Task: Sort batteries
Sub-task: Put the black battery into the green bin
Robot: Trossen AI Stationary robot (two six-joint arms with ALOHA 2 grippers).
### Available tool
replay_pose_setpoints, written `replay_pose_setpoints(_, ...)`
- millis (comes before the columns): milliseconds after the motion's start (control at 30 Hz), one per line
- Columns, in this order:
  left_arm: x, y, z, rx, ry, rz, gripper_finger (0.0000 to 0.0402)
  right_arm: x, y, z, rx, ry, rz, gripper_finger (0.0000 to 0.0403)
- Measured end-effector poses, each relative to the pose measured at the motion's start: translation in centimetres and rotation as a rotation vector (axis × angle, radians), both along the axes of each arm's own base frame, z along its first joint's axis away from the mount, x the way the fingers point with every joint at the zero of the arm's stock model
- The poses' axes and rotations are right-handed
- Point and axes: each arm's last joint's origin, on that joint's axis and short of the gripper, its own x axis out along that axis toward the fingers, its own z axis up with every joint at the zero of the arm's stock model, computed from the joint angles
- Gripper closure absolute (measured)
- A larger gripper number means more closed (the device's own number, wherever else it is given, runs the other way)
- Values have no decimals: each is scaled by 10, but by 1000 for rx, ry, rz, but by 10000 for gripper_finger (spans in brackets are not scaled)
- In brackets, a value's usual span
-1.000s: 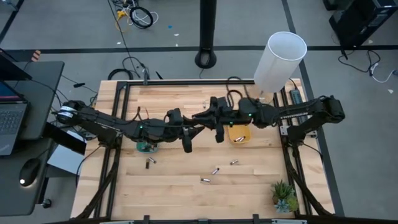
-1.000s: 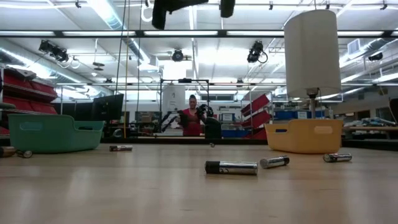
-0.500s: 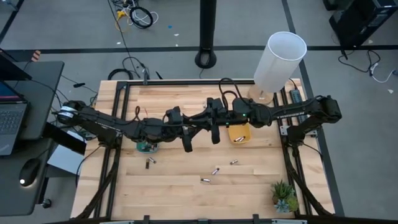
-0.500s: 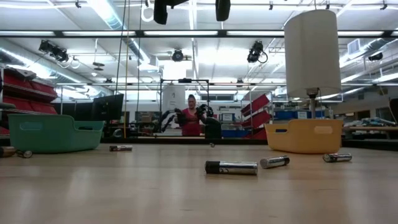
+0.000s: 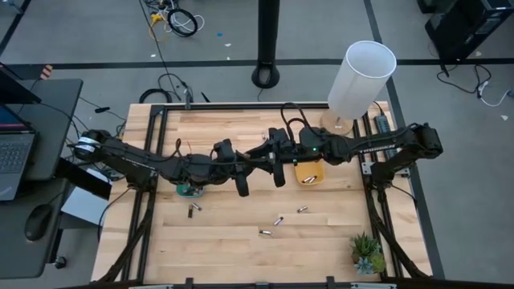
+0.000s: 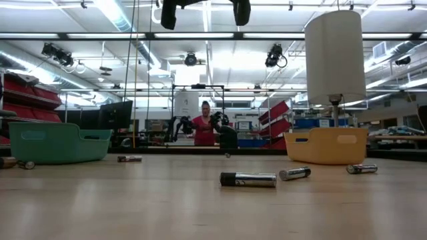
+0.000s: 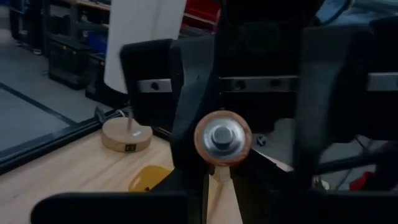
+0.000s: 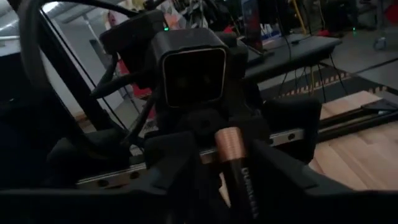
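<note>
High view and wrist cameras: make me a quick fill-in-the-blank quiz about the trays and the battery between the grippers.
The tray beside the white lamp is ___.
The green tray lies on the ___ arm's side of the table.
The battery between the left gripper and the right gripper has a ___-coloured band at its end.
Missing words: yellow; left; copper.

One copper-topped battery (image 7: 222, 137) is held end-on in mid-air between the two grippers, while five batteries lie flat on the table: two near the green tray (image 5: 193, 209), two close together mid-table (image 5: 278, 219) (image 5: 302, 209), and one nearer the front (image 5: 264, 233).
</note>
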Motion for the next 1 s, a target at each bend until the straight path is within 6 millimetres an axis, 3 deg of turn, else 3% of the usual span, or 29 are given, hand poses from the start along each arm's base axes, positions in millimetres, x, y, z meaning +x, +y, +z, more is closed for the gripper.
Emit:
replay_pose_setpoints(167, -9, 4, 6, -16, 20, 40, 343, -13, -8, 10, -7, 20, -36, 192)
replay_pose_setpoints(400, -53, 11, 4, -86, 294, 96, 343, -42, -16, 18, -82, 158, -127, 192)
replay_pose_setpoints(600, -107, 16, -46, -317, 818, 146, 343, -49, -15, 19, -122, 202, -160, 213)
replay_pose_setpoints(700, -129, 16, -70, -432, 992, 217, 343, -46, -11, 17, -125, 200, -149, 223)
replay_pose_setpoints(900, -141, 14, -114, -645, 1071, 261, 341, -35, -3, 6, -135, 219, -121, 239)
replay_pose_setpoints(1000, -144, 14, -120, -690, 1076, 298, 287, -32, 1, 4, -136, 217, -108, 244)
